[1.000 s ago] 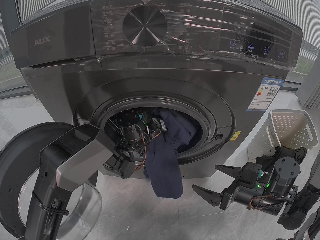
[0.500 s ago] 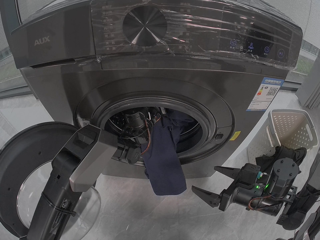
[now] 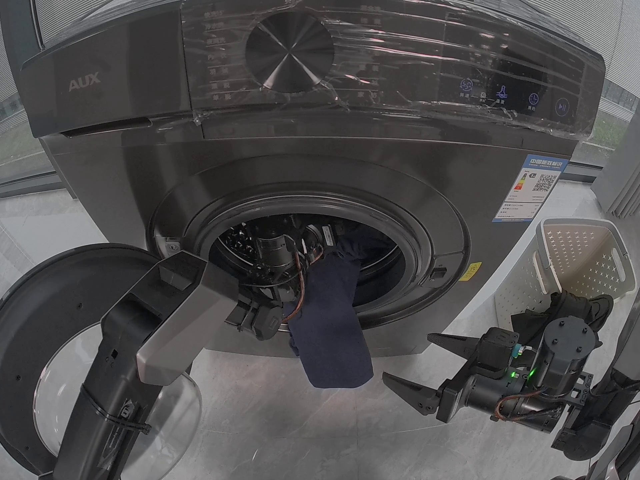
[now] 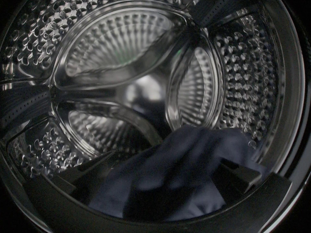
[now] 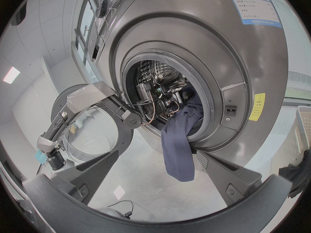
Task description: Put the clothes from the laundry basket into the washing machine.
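Washer point(image 3: 320, 161), door point(image 3: 40, 315) open at left. White basket point(image 3: 583, 248) on the floor at right, dark clothes point(image 3: 567, 308) over its rim. Navy cloth point(image 3: 330, 328) half in the drum, the rest hanging over the lip. Left end effector point(image 4: 167, 159) inside the drum, released, cloth between its fingers. Right end effector point(image 3: 410, 361) released, low near the basket.

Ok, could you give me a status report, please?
Left gripper open in drum, astride garment. Right gripper open, outside. Garment partly hanging out the opening.
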